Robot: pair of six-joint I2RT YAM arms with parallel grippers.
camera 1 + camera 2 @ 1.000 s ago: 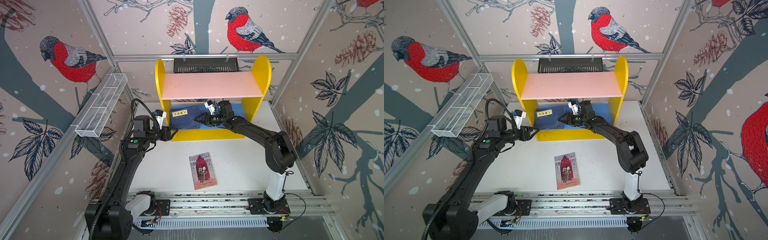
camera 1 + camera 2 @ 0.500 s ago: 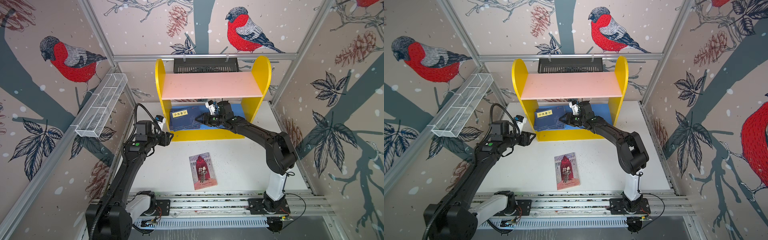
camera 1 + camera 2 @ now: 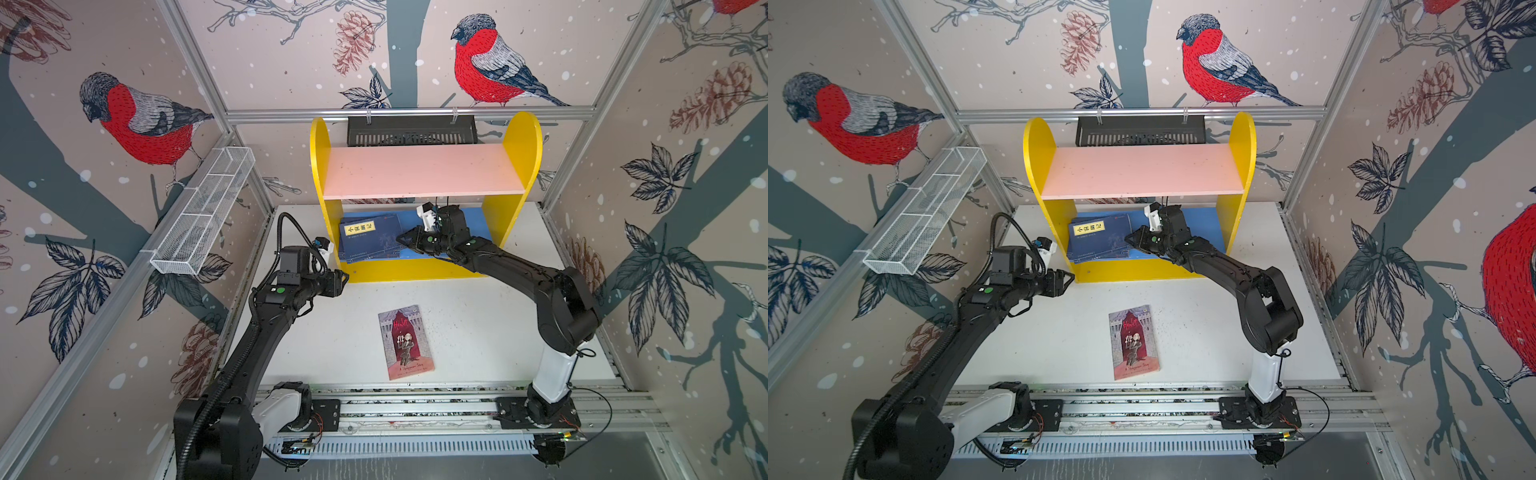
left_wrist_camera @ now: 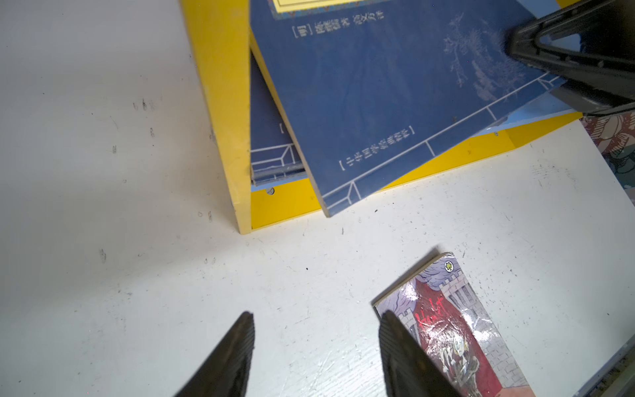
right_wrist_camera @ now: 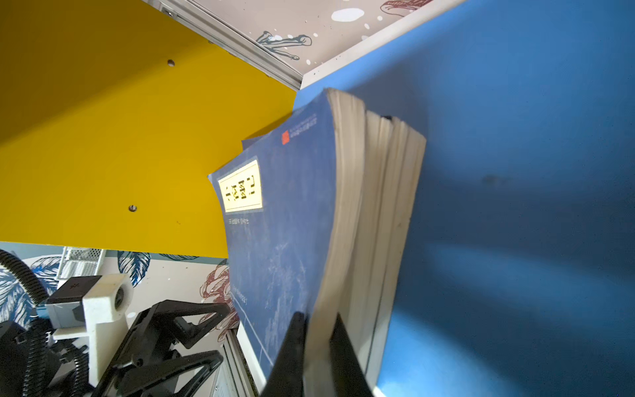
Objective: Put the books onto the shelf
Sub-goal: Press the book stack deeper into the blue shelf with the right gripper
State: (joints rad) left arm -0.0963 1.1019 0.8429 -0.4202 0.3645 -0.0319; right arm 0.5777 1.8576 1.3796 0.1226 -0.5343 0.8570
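The shelf [image 3: 424, 170] stands at the back, with a stack of navy books [image 3: 365, 241] lying flat on its blue lower board. My right gripper [image 3: 402, 240] reaches under the pink board and is shut on the page edge of the top navy book [image 5: 285, 223]; in the right wrist view both fingers of the right gripper [image 5: 318, 319] pinch that edge. The top navy book [image 4: 378, 103] sticks out over the yellow front lip. The Hamlet book [image 3: 405, 343] lies flat on the white table. My left gripper [image 3: 345, 279] hangs open and holds nothing, by the shelf's front left corner.
A white wire-mesh tray [image 3: 203, 212] hangs on the left wall. A black slotted basket [image 3: 411, 131] hangs behind the shelf. Both arm bases ride on the metal rail [image 3: 415, 409] along the front edge. Patterned walls close in all sides.
My left gripper has come down by the shelf's front left corner. The right gripper's fingers have shut on the top navy book.
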